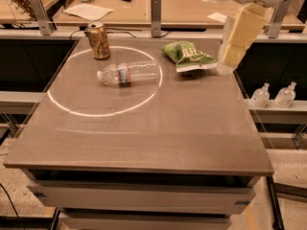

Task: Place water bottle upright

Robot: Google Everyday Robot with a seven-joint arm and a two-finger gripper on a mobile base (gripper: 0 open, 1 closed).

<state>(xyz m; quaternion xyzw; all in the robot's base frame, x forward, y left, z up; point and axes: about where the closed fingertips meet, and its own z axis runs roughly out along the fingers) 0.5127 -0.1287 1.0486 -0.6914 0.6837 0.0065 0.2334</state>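
Observation:
The water bottle (128, 73) lies on its side on the brown table (144, 138), inside a bright ring of light, with its white cap pointing left. It is clear, with a white label printed red and blue. My gripper (226, 67) hangs from the cream-coloured arm at the upper right, above the table's right edge beside the green bag. It is well to the right of the bottle and holds nothing that I can see.
A gold-brown drink can (99, 40) stands upright just behind the bottle's cap end. A green snack bag (187, 55) lies between the bottle and my gripper. Two small clear pump bottles (273, 96) stand on a ledge off the table's right side.

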